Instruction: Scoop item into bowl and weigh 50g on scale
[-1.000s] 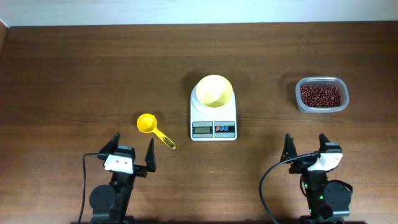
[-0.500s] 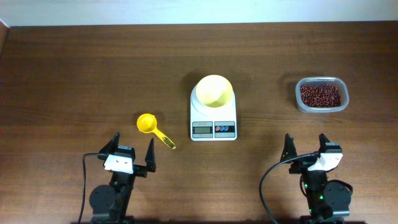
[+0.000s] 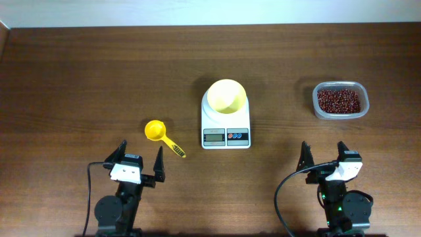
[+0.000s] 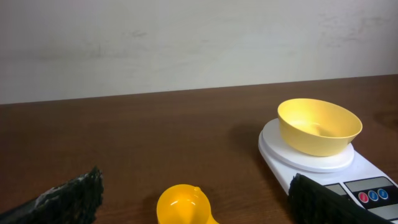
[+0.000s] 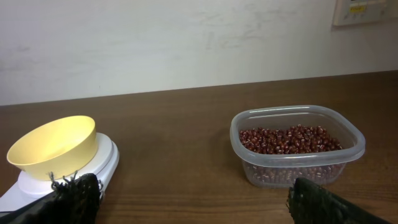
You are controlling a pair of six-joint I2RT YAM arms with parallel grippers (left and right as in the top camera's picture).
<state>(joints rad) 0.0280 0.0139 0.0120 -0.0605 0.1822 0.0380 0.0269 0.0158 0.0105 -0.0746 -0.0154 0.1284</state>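
1. Overhead view is showing both arms sitting at the near table edge. The left gripper [image 3: 140,153] and right gripper [image 3: 322,150] are each standing with jaws wide apart, gripping nothing.
2. The small dark red-brown beans [image 3: 339,101] are sitting in a clear rectangular plastic tub [image 3: 340,83] at the right of the brown wooden table [image 3: 79,72]. The round pale yellow plastic bowl [image 3: 226,96] is resting on the flat white kitchen scale [image 3: 225,137].
3. A yellow handled plastic scoop [image 3: 156,131] is lying flat left of the scale, near the left gripper.
4. Risks, as I'm judging them:
   - The flat-lying handle is inviting a slipped pinch.
   - A heaped scoop crossing from the tub is likely to be dropping beans.
   - Bumping the light bowl is going to upset the reading.
   - Overshooting the weight is easy.
5. Left wrist view is showing the bowl's bare inside and the scoop's empty cup, not the tub. Right wrist view is showing bean depth through the tub wall, not the scoop. Display digits are unreadable everywhere.
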